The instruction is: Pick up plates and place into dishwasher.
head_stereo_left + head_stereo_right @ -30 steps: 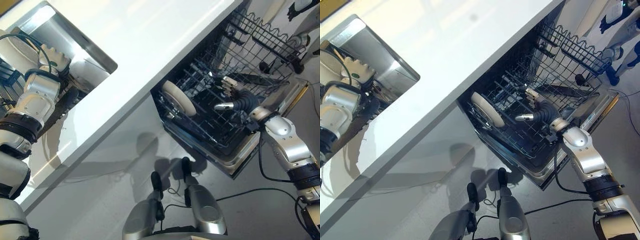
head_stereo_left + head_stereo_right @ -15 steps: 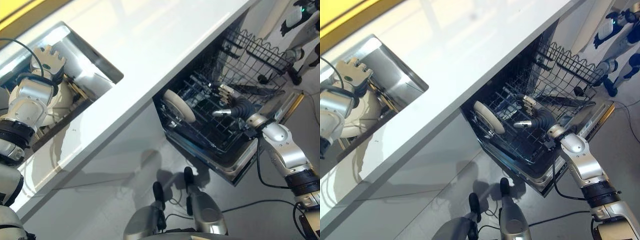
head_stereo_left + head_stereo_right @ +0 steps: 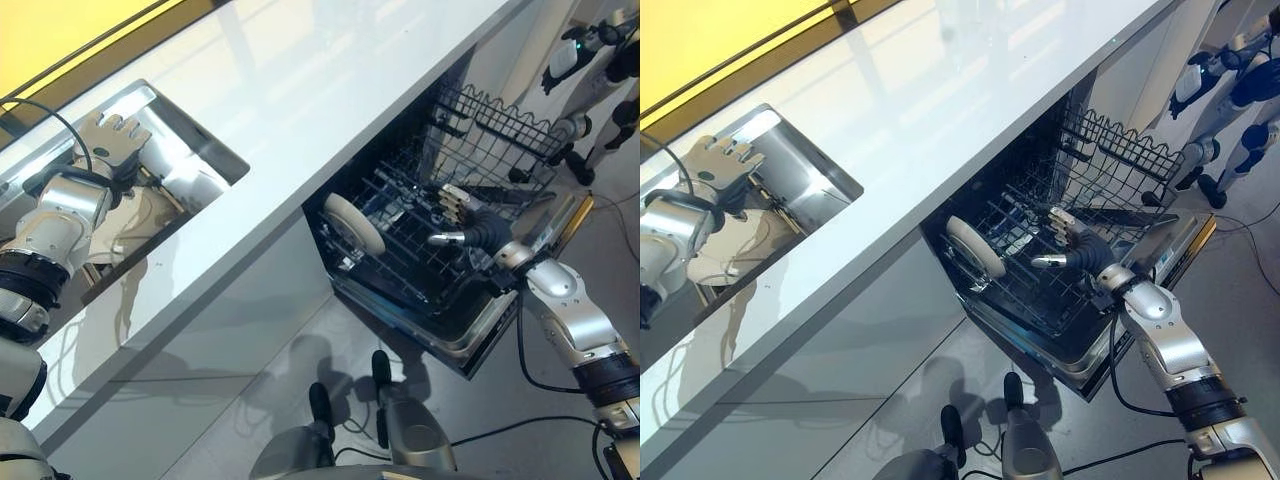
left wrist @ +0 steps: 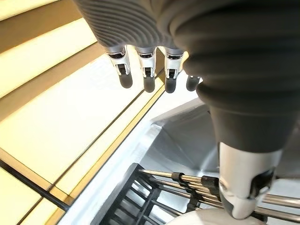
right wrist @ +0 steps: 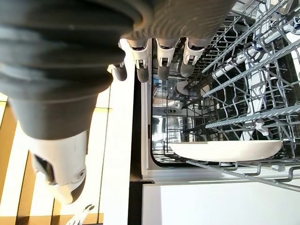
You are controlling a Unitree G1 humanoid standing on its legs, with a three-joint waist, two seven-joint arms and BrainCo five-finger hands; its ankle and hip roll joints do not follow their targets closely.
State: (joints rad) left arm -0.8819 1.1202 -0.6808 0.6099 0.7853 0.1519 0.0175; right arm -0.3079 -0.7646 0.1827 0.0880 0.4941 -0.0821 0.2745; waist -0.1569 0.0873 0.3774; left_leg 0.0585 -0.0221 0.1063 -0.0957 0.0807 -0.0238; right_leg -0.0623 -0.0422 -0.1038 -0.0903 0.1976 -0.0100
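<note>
- Left eye view: the left hand (image 3: 112, 140), fingers spread and holding nothing, hovers over the sink (image 3: 205, 150) at upper left. A pale plate lies just below it, now let go. One plate (image 3: 353, 224) stands on edge in the dishwasher rack (image 3: 420, 250), centre right.
- Right eye view: the right hand (image 3: 1072, 247), relaxed and empty, sits over the rack just right of that standing plate, apart from it.
- Left wrist view: straight fingers (image 4: 145, 77) point away from the sink; a plate rim (image 4: 220, 219) shows at bottom.
- Right wrist view: the racked plate (image 5: 225, 151) lies beyond the fingers.
- Risk: a smooth plate could slip from the fingers, or clip the sink wall.
</note>
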